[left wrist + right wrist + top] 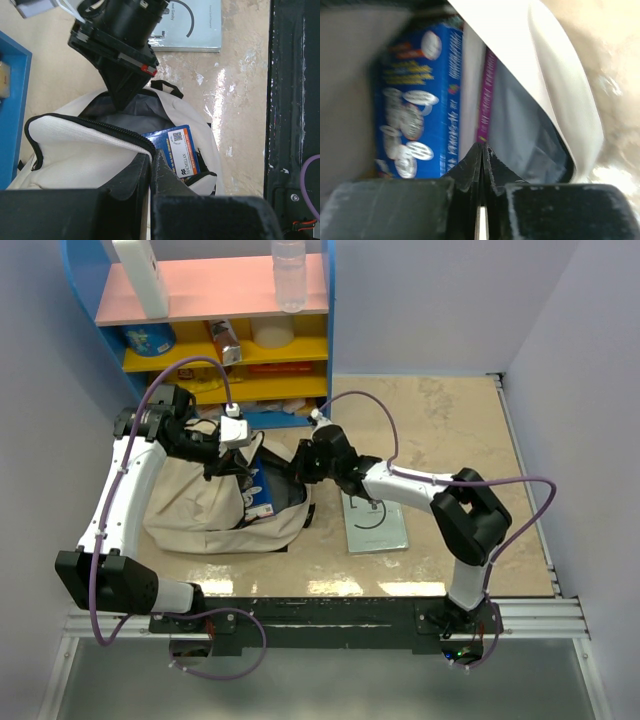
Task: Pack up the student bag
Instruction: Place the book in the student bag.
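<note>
The beige student bag (200,505) lies on the table's left side with its zipped mouth open toward the right. My left gripper (237,448) is shut on the bag's upper zipper rim (100,131) and holds the mouth up. A blue book (180,150) sits inside. My right gripper (300,465) reaches into the mouth. It is shut and empty, just short of a thin magenta-spined book (487,95) that stands next to the blue book (415,100) against the dark lining. The bag's pale wall (560,75) arches over them.
A grey book (375,520) lies flat on the table right of the bag, under the right arm. A blue, yellow and pink shelf (215,300) with a bottle (289,275) stands behind the bag. A black rail (330,610) runs along the near edge.
</note>
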Motion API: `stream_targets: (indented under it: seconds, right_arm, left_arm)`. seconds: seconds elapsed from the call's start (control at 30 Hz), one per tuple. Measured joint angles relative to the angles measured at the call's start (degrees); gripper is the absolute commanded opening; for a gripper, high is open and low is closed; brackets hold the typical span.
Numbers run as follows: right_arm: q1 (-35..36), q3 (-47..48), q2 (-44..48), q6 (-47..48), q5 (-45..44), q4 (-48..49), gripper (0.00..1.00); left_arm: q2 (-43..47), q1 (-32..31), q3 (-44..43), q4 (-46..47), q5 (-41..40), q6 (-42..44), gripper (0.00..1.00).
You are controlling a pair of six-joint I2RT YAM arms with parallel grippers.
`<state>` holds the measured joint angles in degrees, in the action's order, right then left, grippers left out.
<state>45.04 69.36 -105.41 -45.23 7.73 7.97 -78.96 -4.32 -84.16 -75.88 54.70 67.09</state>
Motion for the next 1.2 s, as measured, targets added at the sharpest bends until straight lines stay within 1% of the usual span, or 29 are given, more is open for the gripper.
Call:
stream_targets:
  seconds: [0.03, 0.17, 0.37, 0.57, 0.7, 0.77, 0.8, 0.87, 1.2]
  right_arm:
    - [0.42, 0.02, -0.02, 0.81, -1.01, -1.16, 0.00]
    - [3.26, 0.55, -0.46, 3.78, -4.28, -5.90, 0.00]
    - [9.14, 2.05, -1.27, 6.16, -5.60, -9.20, 0.00]
    - [13.27, 7.78, -4.33, 7.48, -7.04, -13.55, 0.00]
    - [14.38, 10.10, -6.47, 7.48, -6.71, -14.34, 0.01]
    - [14.60, 11.26, -7.15, 7.48, -6.69, -14.91, 0.03]
    - [14.64, 11.72, -7.28, 7.45, -6.71, -15.21, 0.07]
    - [14.62, 11.98, -7.28, 7.39, -6.67, -14.82, 0.09]
    - [14.12, 8.17, -5.90, 6.69, -5.57, -8.68, 0.09]
  left_arm:
    - [0.00, 0.00, 0.00, 0.00, 0.00, 0.00, 0.00]
    - [0.00, 0.00, 0.00, 0.00, 0.02, 0.00, 0.00]
    - [0.00, 0.00, 0.00, 0.00, 0.13, 0.00, 0.00]
    - [0.00, 0.00, 0.00, -0.11, 0.17, -0.02, 0.00]
    - [-0.13, 0.00, 0.00, -0.15, 0.15, -0.02, 0.00]
    - [-0.35, 0.00, 0.00, -0.17, 0.15, -0.02, 0.00]
    - [-0.44, 0.00, -0.02, -0.17, 0.15, -0.04, 0.00]
    - [-0.52, 0.00, -0.02, -0.17, 0.17, -0.04, 0.00]
    - [-0.52, 0.00, 0.00, -0.15, 0.35, -0.02, 0.00]
